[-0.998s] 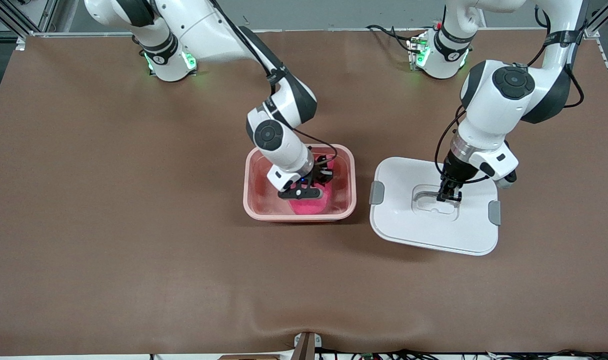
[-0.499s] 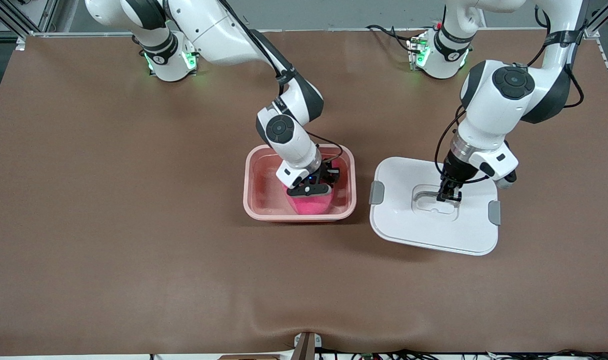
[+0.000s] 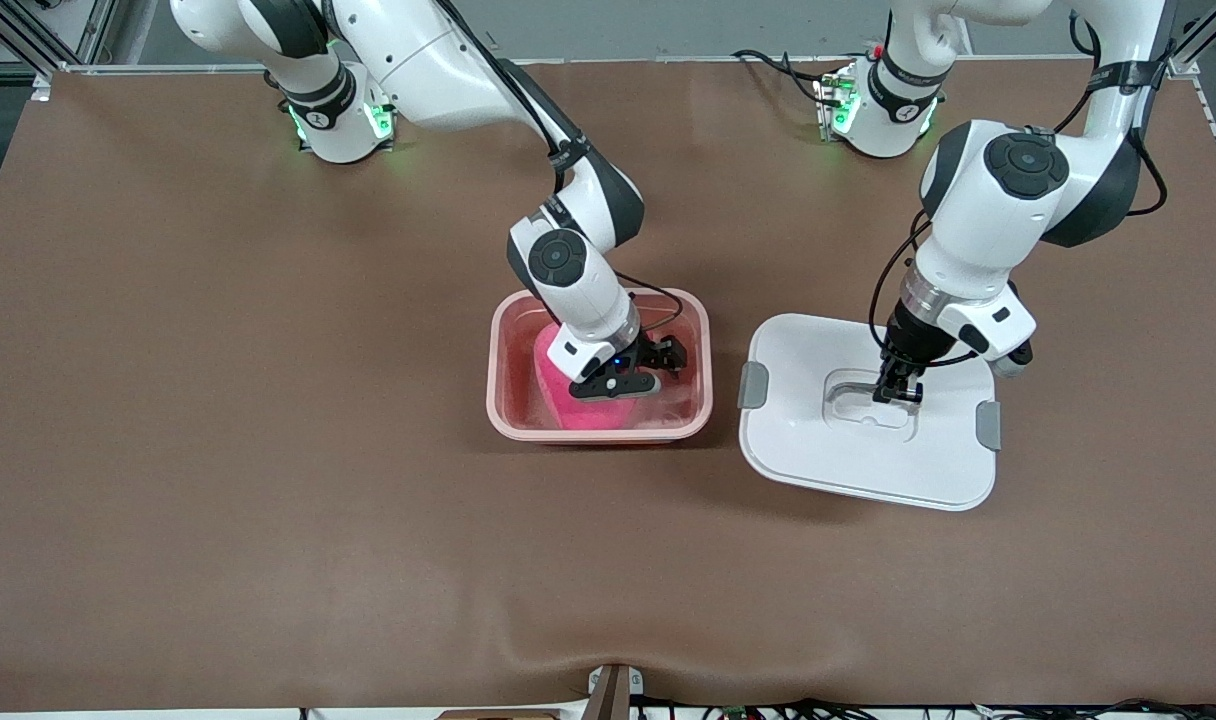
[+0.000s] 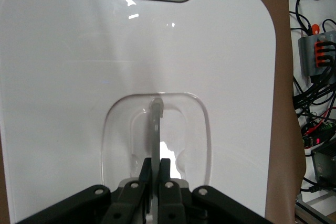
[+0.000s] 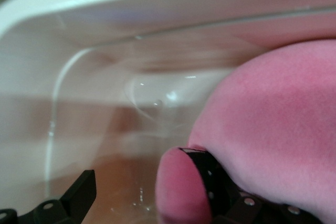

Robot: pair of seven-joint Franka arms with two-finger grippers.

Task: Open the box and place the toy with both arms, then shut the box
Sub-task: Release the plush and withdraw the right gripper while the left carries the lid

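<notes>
I see a brown table with a shallow ripple along its edge nearest the front camera, metal framing at its corners, and loose cables past the edge opposite where the 2 bases stand with green lights. I take the box as my landmark: it sits open near the table's middle, a pink tub without its lid.

The lid is held up above the table just beside the box, toward the left arm's end, with 1 grey clip facing the box and another on its outer edge.

The right arm reaches down from its base and dips steeply into the box. The right gripper is inside the box with its fingers spread, 1 finger pressing into the toy and the other standing clear of it; it is released, not clamped. The toy rests in the box, on the side nearer the front camera.

The left arm bends over the lid. The left gripper is clenched on the handle, which stands upright in the lid's clear recess.
</notes>
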